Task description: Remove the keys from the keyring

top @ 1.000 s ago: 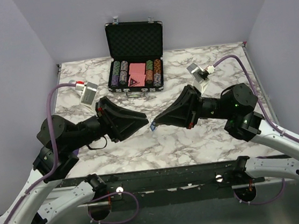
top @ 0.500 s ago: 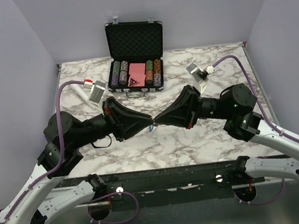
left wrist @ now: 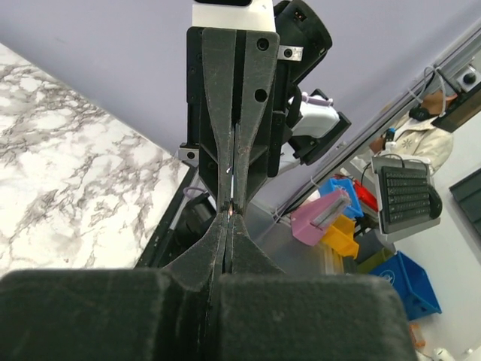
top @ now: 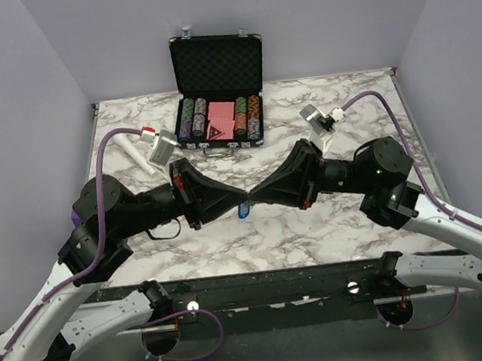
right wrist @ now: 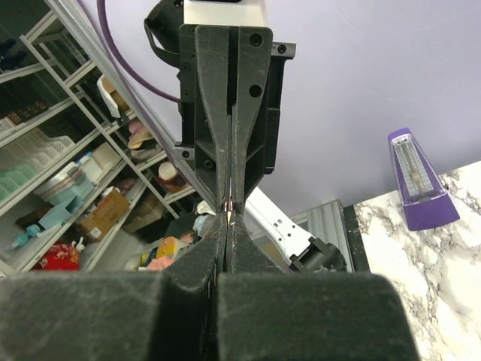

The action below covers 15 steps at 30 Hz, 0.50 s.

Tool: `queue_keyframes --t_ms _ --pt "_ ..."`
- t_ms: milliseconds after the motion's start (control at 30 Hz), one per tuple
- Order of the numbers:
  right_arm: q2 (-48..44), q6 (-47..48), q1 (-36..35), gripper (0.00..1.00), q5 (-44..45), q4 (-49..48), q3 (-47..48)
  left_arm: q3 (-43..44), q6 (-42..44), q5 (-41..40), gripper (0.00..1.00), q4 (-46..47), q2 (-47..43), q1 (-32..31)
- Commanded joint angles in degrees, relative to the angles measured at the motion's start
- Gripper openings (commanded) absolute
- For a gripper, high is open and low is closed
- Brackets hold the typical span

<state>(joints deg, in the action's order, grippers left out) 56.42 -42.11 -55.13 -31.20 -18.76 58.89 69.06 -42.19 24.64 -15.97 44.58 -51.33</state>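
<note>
Both grippers meet tip to tip in front of the chip case [top: 214, 61], on the arm-base side. L gripper [top: 241, 200] and R gripper [top: 252, 198] are each pinched fully closed. The keyring [top: 243, 211], blue tag, dangles just under the tips.

Risks: weak bite on thin wire, so a pull lets the ring slip and the tag drops to the table [top: 316, 224]. Or both clamp the same loop and nothing separates.

Hard to see: the keys [right wrist: 228, 213] are prob. just a brassy glint btw the tips. Can't tell which gripper has what.
</note>
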Motion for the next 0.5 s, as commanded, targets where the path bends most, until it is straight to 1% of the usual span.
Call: queue_keyframes --t_ms 0,167,333,467 --pt "-0.5 1.9 -0.3 0.01 0.5 3.1 0.4 3.4 3.0 0.5 0.00 -5.0 0.5 -0.8" --pt "0.4 3.6 -0.3 0.01 -0.9 7.3 2.4 5.5 5.5 4.0 0.00 -10.1 1.4 -0.7" --pt "1.0 5.7 -0.3 0.01 -2.5 11.5 4.1 5.1 7.1 7.7 0.00 -11.8 1.4 -0.7" --pt "2.4 6.5 -0.3 0.01 -5.4 13.9 5.6 5.2 8.4 11.3 0.00 -12.9 2.3 -0.7"
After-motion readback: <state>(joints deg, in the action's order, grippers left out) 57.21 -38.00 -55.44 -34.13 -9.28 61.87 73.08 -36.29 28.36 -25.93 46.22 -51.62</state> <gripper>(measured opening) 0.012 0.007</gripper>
